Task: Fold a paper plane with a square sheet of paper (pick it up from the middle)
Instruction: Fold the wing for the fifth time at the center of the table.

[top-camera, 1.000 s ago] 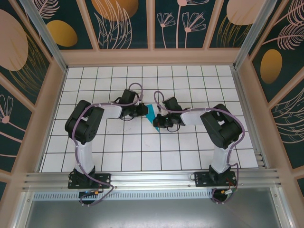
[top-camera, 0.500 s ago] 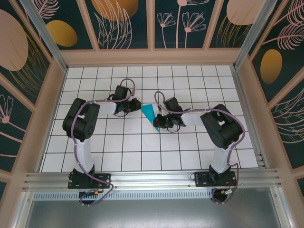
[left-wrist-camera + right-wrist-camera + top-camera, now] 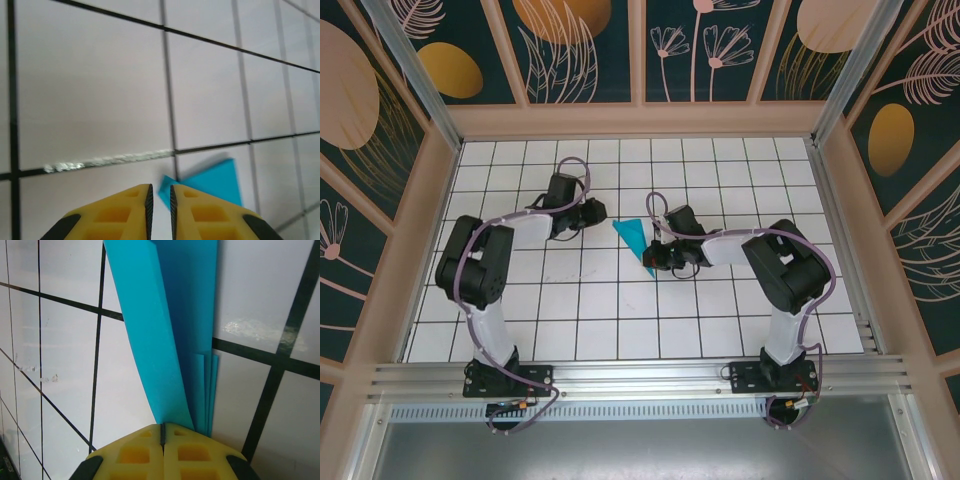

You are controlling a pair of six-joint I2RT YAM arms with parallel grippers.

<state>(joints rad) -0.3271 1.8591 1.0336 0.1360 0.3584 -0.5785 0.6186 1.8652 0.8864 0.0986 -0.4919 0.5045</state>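
— White tiles with dark lines covered the table point(image 3: 720, 310), and dark panels point(image 3: 570, 40) painted with leaves stood round it. Where was the paper plane point(image 3: 634, 242)?
— Near the middle of the table, between the two arms. It was a narrow teal wedge, wide end toward the far side and point toward the near side.
— Who had it?
— The right gripper point(image 3: 655, 262). Its wrist camera showed the yellow fingers point(image 3: 135, 450) pressed together with no gap. The paper ran under the tips, so the gripper was pressing down on the narrow end.
— How did the paper look from there?
— Folded in layers, with one long flap on the left and several thin edges stacked side by side on the right.
— And the left gripper point(image 3: 602, 211)?
— Just beside the wide end, but apart from it. Its fingers point(image 3: 125, 205) stood a slim gap apart with nothing between them, and one teal corner lay on the tiles just past the tips
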